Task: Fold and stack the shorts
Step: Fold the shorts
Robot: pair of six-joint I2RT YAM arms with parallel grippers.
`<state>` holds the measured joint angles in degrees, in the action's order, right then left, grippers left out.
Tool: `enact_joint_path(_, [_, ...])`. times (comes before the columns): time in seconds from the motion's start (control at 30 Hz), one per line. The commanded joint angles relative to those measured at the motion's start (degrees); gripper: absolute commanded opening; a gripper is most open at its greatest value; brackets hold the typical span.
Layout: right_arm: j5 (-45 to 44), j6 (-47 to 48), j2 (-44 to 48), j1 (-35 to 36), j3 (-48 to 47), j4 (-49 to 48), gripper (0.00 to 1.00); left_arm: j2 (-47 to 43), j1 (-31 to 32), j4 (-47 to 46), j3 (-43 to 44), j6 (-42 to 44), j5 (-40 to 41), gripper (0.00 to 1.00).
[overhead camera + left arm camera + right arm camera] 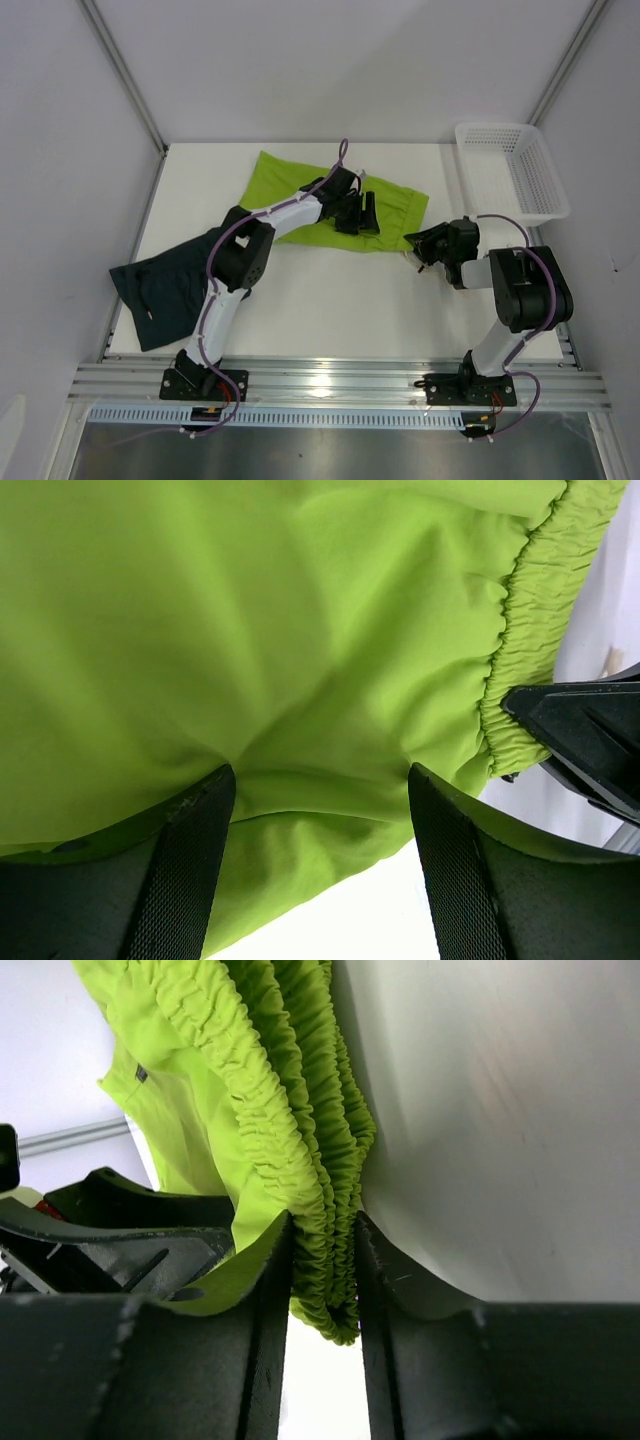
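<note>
surface [330,310]: white, carries both pairs; they lie well apart, so no stack yet
lime green shorts [285,180]: back middle of the surface, running from back left to front right, with the waistband end toward the right arm; fairly flat, soft creases, not yet a compact folded shape. Both arms are on this pair, so I read it as the fold in hand, early in the task. Can't tell if a first fold is already in
navy shorts [165,290]: front left, beside the left arm's base, rumpled, looks to overhang the left edge of the surface a little; neither gripper is on it and it isn't folded. This pair is all still to do, then one goes on top of the other
basket [490,128]: white mesh, back right corner, apart from both pairs
left gripper [320,780]: down on the middle of the green pair, jaws spread wide; a puckered ridge of cloth sits between the fingers [190,870], not clamped as far as the wrist view shows
right gripper [322,1230]: at the front right corner of the green pair, clenched on the waistband
waistband [260,1070]: gathered elastic, layers bunched together in the pinch
</note>
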<state>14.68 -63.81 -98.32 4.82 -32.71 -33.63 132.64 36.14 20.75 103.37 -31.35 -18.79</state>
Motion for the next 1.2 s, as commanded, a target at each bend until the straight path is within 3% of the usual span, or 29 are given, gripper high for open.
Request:
enact_joint_path(0.0, [2.5, 0.6, 2.7, 0.8, 1.9, -4.3, 0.31, -2.6, 0.1, 0.2, -2.6, 1.6, -2.5, 0.73])
enact_joint_path(0.17, [0.7, 1.0, 9.4, 4.0, 5.8, -0.8, 0.1, -6.2, 0.3, -4.0, -10.2, 1.1, -2.8, 0.72])
enact_joint_path(0.23, [-3.3, 3.7, 12.7, 5.2, 5.9, 7.1, 0.05, -10.8, 0.9, -9.7, -14.4, 0.4, -1.4, 0.73])
enact_joint_path(0.37, [-9.7, 8.4, 23.8, 7.9, 4.9, 19.4, 0.0, -13.8, 1.8, -10.5, -20.0, 0.4, -1.4, 0.73])
enact_joint_path(0.5, [-14.7, 12.7, 31.7, 8.3, 1.4, 36.5, 0.0, -14.0, 4.3, -11.4, -21.0, 0.2, -1.8, 0.73])
enact_joint_path(0.7, [-19.5, 19.1, 36.3, 7.3, -5.2, 52.1, 0.0, -16.4, 4.9, -14.5, -21.5, -3.3, -2.7, 0.73])
enact_joint_path(0.97, [-17.4, 26.0, 40.3, 0.4, -7.2, 58.1, 0.0, -28.8, -3.6, -12.6, -25.9, -4.9, -2.5, 0.75])
enact_joint_path(1.17, [-15.4, 31.5, 38.1, -1.9, -12.9, 61.9, 0.0, -30.2, -6.3, -10.8, -30.5, -4.2, -0.3, 0.75])
